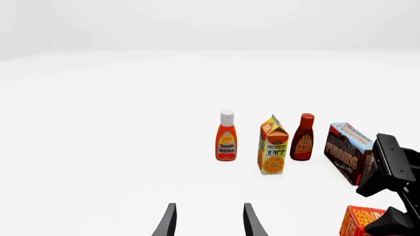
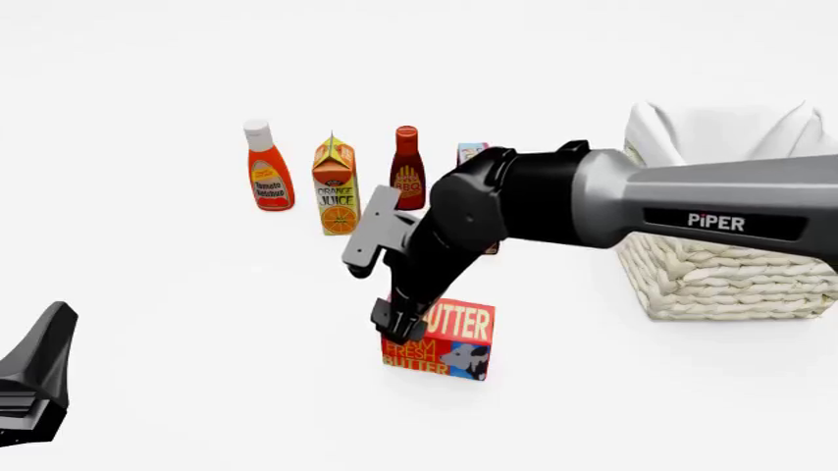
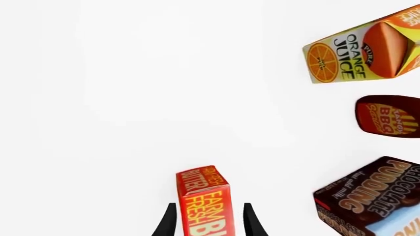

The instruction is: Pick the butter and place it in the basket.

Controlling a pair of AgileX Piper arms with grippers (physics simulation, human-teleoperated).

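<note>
The butter (image 2: 443, 340) is a red-orange box standing on the white table, near the front and left of the basket (image 2: 728, 265), a large cream woven one with a white cloth liner. My right gripper (image 2: 400, 316) reaches down over the box's left end. In the right wrist view the butter (image 3: 204, 201) sits between the two fingers of my right gripper (image 3: 208, 211), which is open, with a small gap on one side. My left gripper (image 1: 210, 221) is open and holds nothing, low at the front left (image 2: 33, 388). The butter (image 1: 361, 222) also shows in the left wrist view.
A row stands behind the butter: a tomato ketchup bottle (image 2: 269, 169), an orange juice carton (image 2: 336, 188), a BBQ sauce bottle (image 2: 407, 169) and a chocolate pudding box (image 2: 472, 154), mostly hidden by the right arm (image 2: 590, 206).
</note>
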